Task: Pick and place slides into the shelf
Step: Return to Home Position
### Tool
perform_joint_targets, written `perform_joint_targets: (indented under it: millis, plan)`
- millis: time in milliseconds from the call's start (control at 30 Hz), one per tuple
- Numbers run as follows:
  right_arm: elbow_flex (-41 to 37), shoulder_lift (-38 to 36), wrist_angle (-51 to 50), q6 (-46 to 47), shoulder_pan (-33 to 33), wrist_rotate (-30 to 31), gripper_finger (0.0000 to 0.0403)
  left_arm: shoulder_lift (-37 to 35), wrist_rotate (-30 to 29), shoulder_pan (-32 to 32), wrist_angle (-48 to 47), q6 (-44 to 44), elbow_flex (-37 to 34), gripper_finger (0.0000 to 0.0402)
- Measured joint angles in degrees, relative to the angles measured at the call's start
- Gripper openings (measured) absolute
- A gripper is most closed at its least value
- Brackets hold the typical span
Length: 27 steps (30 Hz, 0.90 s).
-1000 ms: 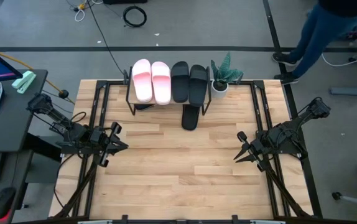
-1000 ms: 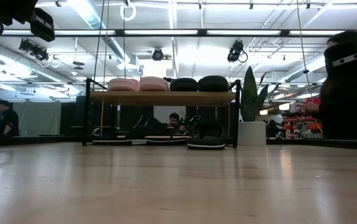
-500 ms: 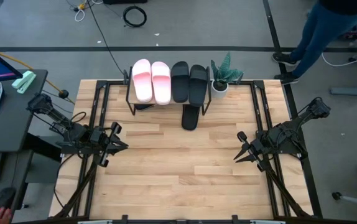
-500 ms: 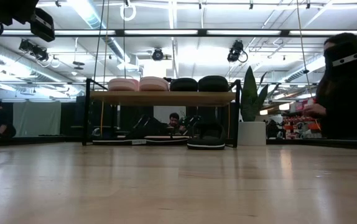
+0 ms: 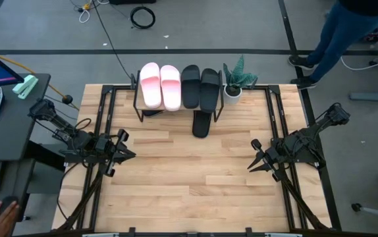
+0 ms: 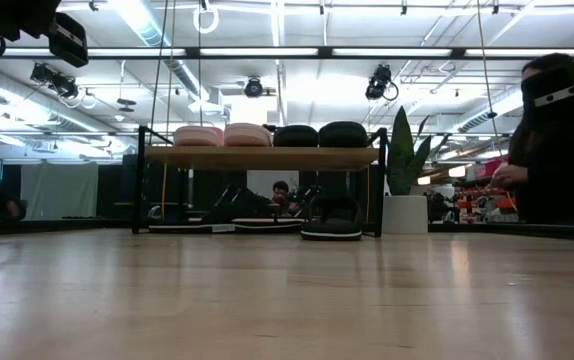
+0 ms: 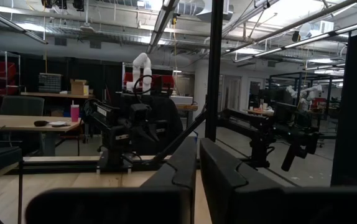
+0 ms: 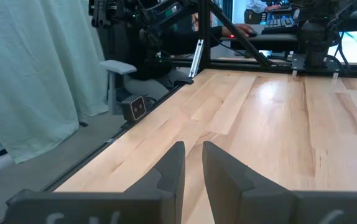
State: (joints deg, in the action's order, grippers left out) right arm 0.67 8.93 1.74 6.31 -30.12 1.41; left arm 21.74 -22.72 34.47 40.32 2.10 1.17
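At the far edge of the broad wood-plank tabletop (image 5: 189, 178), a small low shelf (image 6: 262, 156): light wood top board on a thin black metal frame. Across that board, side by side and touching, two pale pink rubber slides (image 5: 151, 84) with wide straps on the left half, and two black rubber slides (image 5: 190, 85) with wide straps on the right half. Below the board, under the black pair, a thin black flip-flop (image 5: 201, 125), flat on the tabletop with part of its length poking out past the shelf's front. Under the pink pair, only a dark sliver of another sole (image 5: 151, 113), too hidden to tell how it lies. Just beside the shelf's right end, a small green plant in a white pot (image 5: 233, 84). Well apart from the shelf, at the table's left side, the left gripper (image 5: 131, 155), raised well above the tabletop and pointing inward, its two dark fingers (image 7: 180, 168) drawn together to a thin slit with nothing between. Opposite, at the right side, the right gripper (image 5: 250, 168), likewise raised and pointing inward, its fingers (image 8: 172, 168) nearly together and holding nothing. Beyond the far right corner, on the grey floor, a person in blue trousers (image 5: 340, 36).
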Motion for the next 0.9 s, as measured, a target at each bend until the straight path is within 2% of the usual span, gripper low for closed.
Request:
perform_joint_targets:
  millis: [233, 600, 900]
  plan:
    - [0.00, 0.00, 0.00, 0.00, 0.00, 0.00, 0.0063, 0.00, 0.00, -0.02, 0.00, 0.00, 0.00, 0.0036]
    - [0.00, 0.00, -0.02, -0.01, 0.00, 0.00, 0.0063, 0.00, 0.00, 0.01, 0.00, -0.01, 0.00, 0.0023]
    - [0.00, 0.00, -0.02, 0.00, 0.01, 0.02, 0.0063, 0.00, 0.00, 0.01, 0.00, 0.01, 0.00, 0.0037]
